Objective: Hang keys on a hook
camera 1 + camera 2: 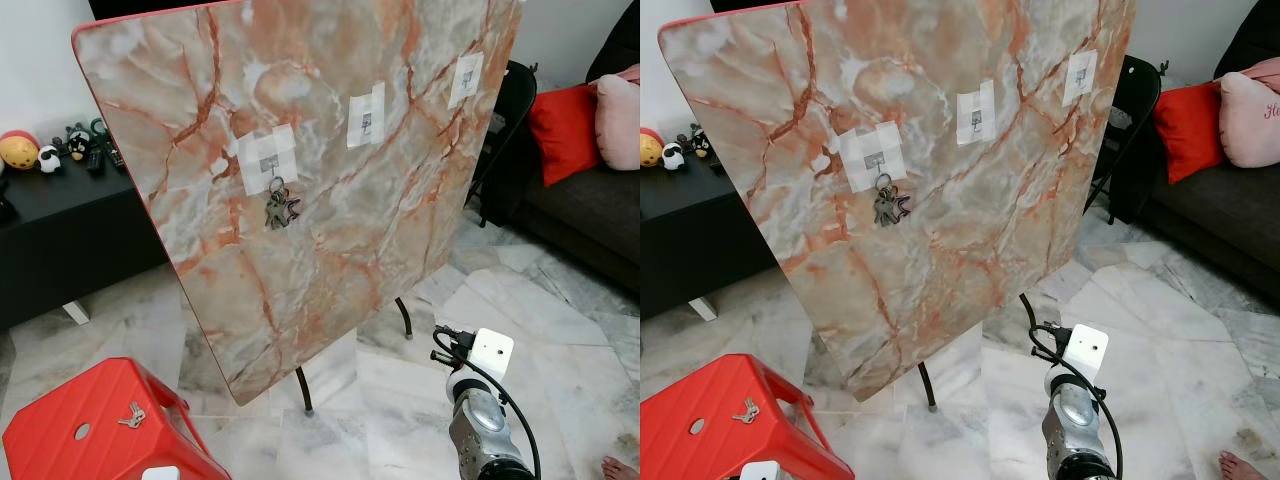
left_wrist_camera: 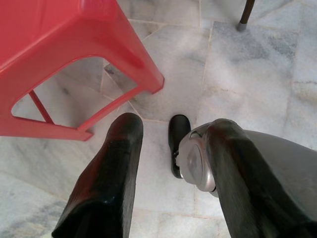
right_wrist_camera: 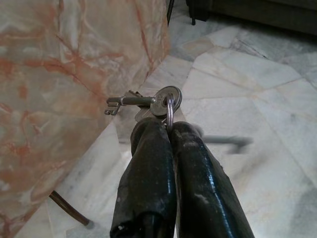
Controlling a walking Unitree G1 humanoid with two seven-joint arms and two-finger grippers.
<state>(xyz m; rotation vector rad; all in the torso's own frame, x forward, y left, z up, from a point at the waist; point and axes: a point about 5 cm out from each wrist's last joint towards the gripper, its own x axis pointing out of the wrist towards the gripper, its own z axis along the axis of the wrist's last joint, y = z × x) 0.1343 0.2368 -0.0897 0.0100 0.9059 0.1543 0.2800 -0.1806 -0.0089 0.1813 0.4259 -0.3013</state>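
The bunch of keys [image 3: 148,102] is pinched by its ring between the closed fingertips of the right gripper [image 3: 167,130], the long key lying crosswise to the fingers, bit toward the tilted marble tabletop [image 3: 59,74]. Three taped hooks sit on that tabletop; the left hook [image 1: 270,165] already carries keys [image 1: 280,207]. The left gripper [image 2: 168,148] hangs spread and empty beside the red stool [image 2: 74,54].

Marble floor [image 1: 560,330], dark sofa [image 1: 590,215], red stool [image 1: 90,420], black cabinet [image 1: 60,220]

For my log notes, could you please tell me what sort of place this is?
Probably a home living room: a dark sofa with red cushion, marble-tile floor, and a low black cabinet holding small toys.
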